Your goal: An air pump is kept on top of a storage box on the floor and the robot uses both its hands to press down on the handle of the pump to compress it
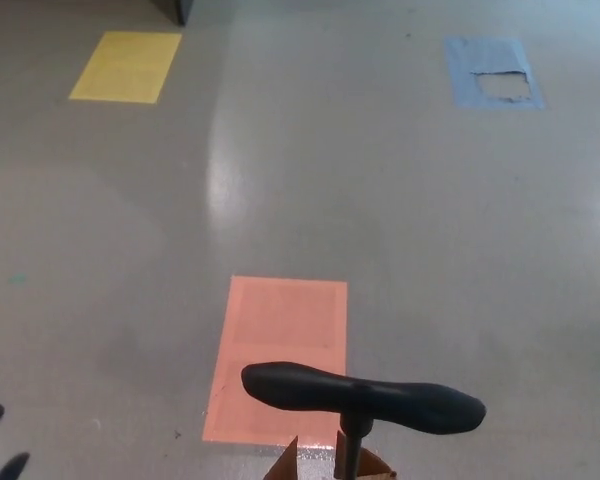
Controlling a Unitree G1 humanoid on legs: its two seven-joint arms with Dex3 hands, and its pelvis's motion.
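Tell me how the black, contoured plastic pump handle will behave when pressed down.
The black, contoured plastic pump handle looks rigid, so probably won't flex. Its smooth, slightly glossy surface may be slippery. Perched on one thin black shaft, it could tilt if pressed off-centre.

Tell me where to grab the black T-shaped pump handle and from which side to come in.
Grip the black T-shaped pump handle on its two swollen outer ends, one hand each, clear of the thin central shaft. Come from above, palms down: the bar lies crosswise, nearly level, top bare, and the wide ends give broad pressing surfaces.
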